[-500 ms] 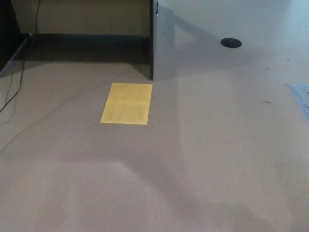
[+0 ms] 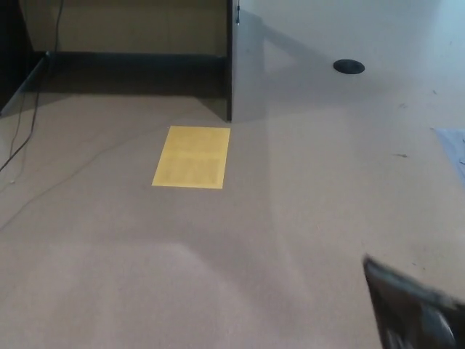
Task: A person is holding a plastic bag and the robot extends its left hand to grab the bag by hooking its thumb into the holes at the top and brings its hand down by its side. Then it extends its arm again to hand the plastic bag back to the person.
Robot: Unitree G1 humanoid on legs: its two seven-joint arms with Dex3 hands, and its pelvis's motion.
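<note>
No person shows in the head view. A dark, blurred shape (image 2: 414,309) pokes in at the bottom right corner, over the pale surface. It comes from my right side and looks like a corner of the plastic bag. It is too smeared to make out any detail. My left hand is out of the picture.
A yellow sheet of paper (image 2: 191,156) lies flat left of centre. A dark upright panel edge (image 2: 229,73) stands behind it. A black round hole (image 2: 349,66) sits at the top right. A thin cable (image 2: 22,138) runs along the left. A pale bluish sheet edge (image 2: 454,149) shows at the right border.
The dark blurred shape has come into the bottom right corner; it was absent before. The rest of the picture has hardly shifted.
</note>
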